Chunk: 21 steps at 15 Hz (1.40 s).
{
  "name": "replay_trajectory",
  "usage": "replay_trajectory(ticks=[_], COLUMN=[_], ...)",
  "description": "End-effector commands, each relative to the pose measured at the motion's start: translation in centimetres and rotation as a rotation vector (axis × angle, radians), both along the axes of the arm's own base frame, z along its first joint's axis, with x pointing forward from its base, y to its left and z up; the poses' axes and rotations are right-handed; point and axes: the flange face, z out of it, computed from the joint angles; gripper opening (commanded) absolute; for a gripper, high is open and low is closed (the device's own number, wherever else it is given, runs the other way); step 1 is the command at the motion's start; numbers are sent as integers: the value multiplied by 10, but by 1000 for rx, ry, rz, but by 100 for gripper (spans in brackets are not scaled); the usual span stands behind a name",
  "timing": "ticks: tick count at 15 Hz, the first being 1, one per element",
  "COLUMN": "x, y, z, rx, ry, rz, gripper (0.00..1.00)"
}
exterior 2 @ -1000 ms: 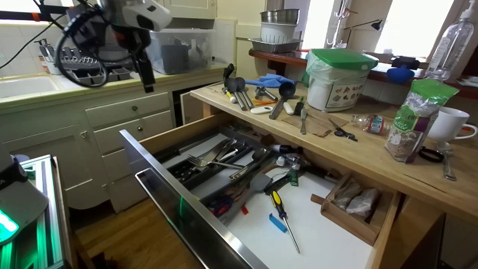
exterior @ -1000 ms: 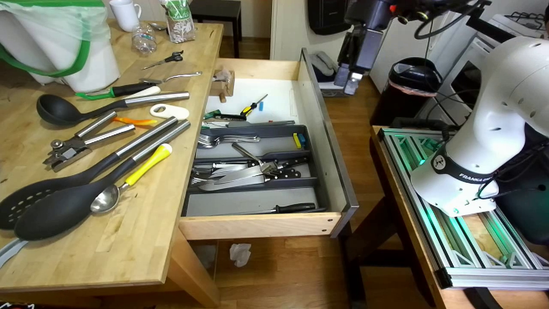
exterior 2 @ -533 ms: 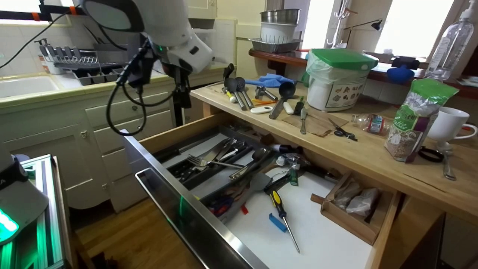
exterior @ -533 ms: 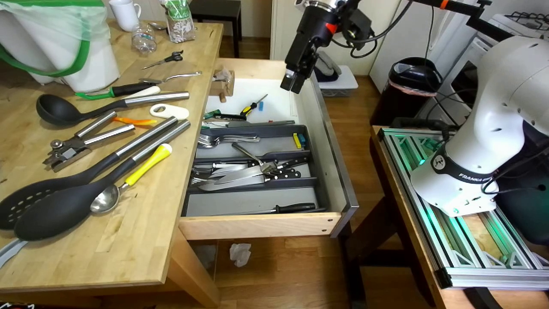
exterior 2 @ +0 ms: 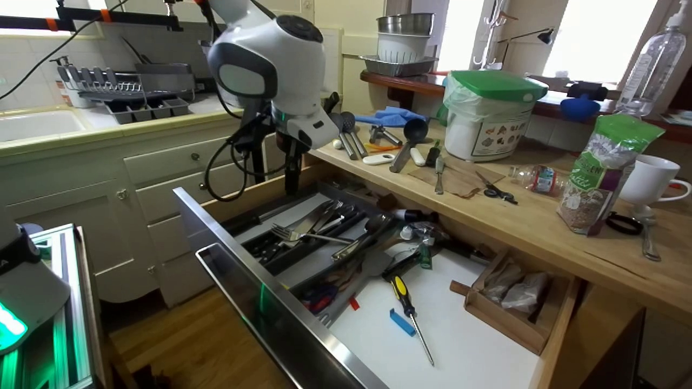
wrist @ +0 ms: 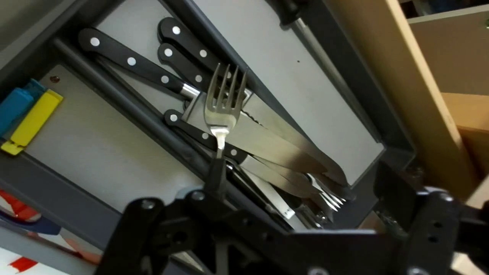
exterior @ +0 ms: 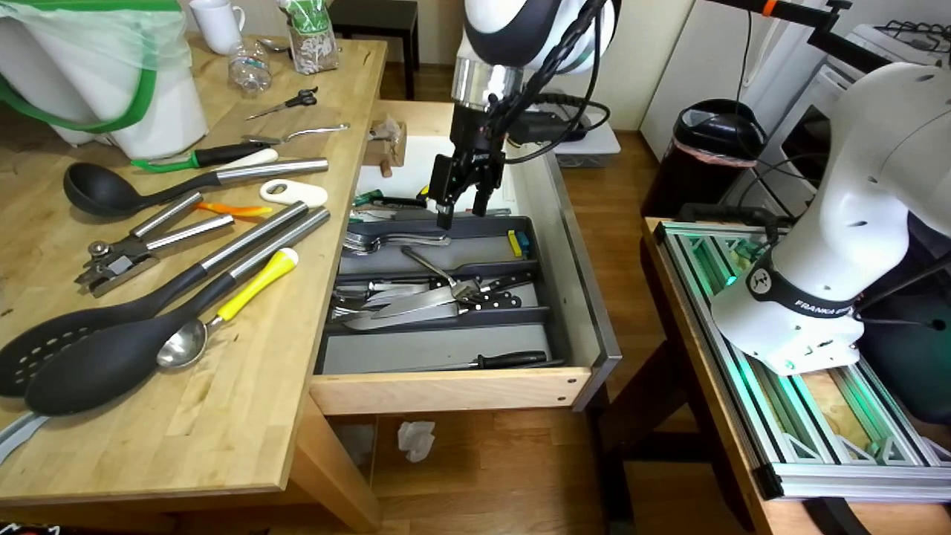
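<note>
Hangs over the pulled-out drawer with jaws spread wide and nothing pinched between them. Has the fork below and seemingly apart, slanting in an exterior view along its long axis from a handle end at far left to tines at near right. In the wrist view, loses sight of its handle behind one jaw instead of in the middle of the gap, roughly square to the line from jaw to jaw; seems to turn chiefly on that sideways offset. Rests, as to the fork, across knives in the middle compartment of the cutlery tray, with handle over the divider toward the far compartment. Likely to be crowded by divider and knives down low. See also, in the far compartment, spoons at left and a yellow piece beside a blue piece at right; in the near one, a black-handled rod; on the bench at left, a ladle, well apart
</note>
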Motion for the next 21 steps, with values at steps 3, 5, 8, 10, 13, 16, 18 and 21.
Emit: replay_trajectory(ticks=[3, 5, 8, 10, 13, 16, 18, 21], x=[6, 7, 7, 18, 26, 35, 43, 56], y=[1, 0, -1, -11, -25, -39, -44, -42], z=[-21, -17, -12, -24, -38, -54, -66, -84], rx=[-12, -10, -11, -9, -25, -33, -48, -68], ry=[40, 31, 21, 25, 35, 49, 57, 65], rz=[2, 1, -1, -27, -61, -82, -91, -99], gripper=[100, 100, 100, 100, 100, 100, 100, 100])
